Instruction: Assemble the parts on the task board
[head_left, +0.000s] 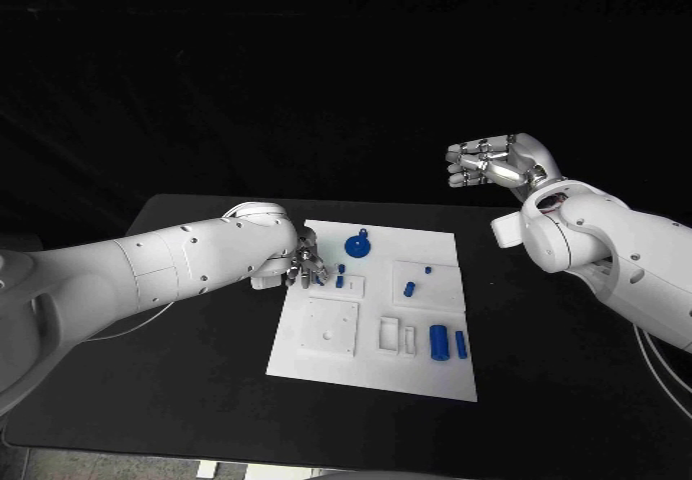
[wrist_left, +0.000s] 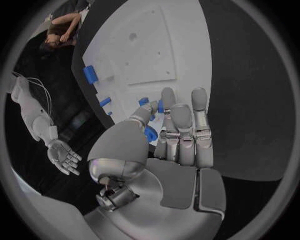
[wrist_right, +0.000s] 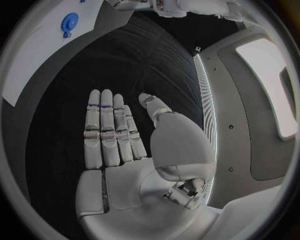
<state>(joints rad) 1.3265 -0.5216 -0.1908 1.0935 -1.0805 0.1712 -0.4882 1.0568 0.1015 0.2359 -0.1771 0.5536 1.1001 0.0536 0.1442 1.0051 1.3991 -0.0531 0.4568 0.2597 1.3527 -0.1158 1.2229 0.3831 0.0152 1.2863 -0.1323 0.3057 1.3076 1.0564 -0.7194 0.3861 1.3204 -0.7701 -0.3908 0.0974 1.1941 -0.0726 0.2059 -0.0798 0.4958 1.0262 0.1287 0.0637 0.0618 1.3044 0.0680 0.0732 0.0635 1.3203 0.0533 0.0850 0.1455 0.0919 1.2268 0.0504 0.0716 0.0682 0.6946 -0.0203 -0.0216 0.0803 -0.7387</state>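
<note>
The board is seen at the table's centre, parts scattered on it. At its 10 o'clock edge, a small blue part is pinched by the left hand. The right hand is held raised toward 1 o'clock, fingers released and empty.

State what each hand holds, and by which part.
The right hand holds nothing, its fingers straight. The left hand is down at the task board among small blue parts; it grips one between thumb and fingers.
</note>
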